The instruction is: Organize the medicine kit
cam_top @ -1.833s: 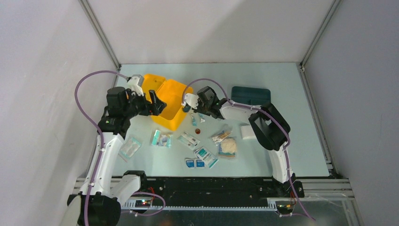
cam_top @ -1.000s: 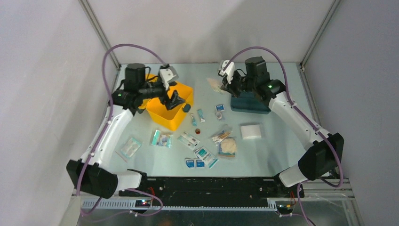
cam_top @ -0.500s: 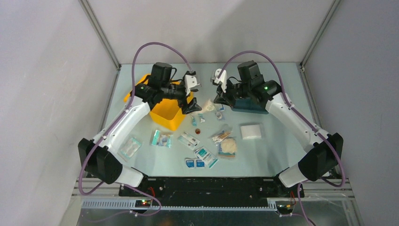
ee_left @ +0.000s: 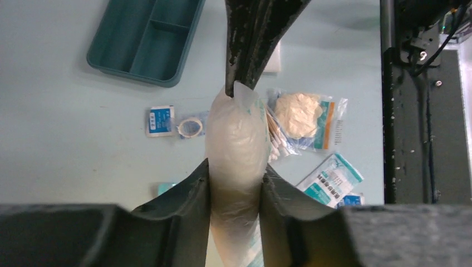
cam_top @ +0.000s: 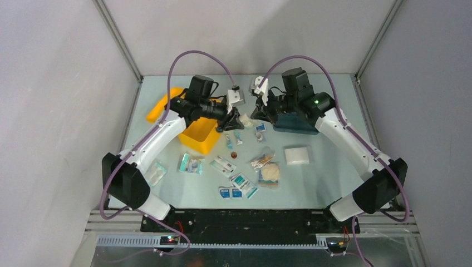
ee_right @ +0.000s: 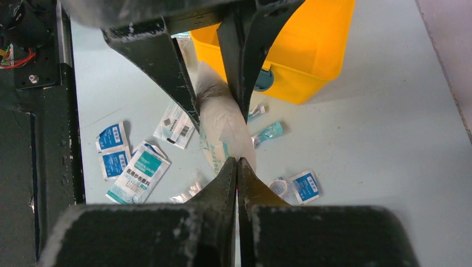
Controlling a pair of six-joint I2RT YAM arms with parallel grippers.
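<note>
A clear plastic packet [ee_left: 236, 139] with white padding inside hangs above the table between both grippers. My left gripper [ee_left: 235, 172] is shut on its lower body, and the fingers [ee_left: 203, 183] press both sides. My right gripper [ee_right: 237, 162] is shut, pinching the packet [ee_right: 222, 125] by its edge. From above, the left gripper [cam_top: 238, 118] and the right gripper [cam_top: 255, 114] meet at the packet [cam_top: 245, 119]. This is just right of the medicine kit [cam_top: 200, 136], an open yellow box. Its dark latch [ee_right: 263, 80] faces the packet.
A teal divided tray [ee_left: 147, 39] lies behind the right arm. Loose items lie on the table in front: green-white sachets [cam_top: 191, 163], blue sachets [cam_top: 231, 192], a cotton swab bag [cam_top: 261, 161], a cotton ball bag [cam_top: 269, 173] and a white pad [cam_top: 296, 155].
My left gripper swung right from over the yellow box to the packet and closed on it. The right gripper brought the packet up, staying shut.
</note>
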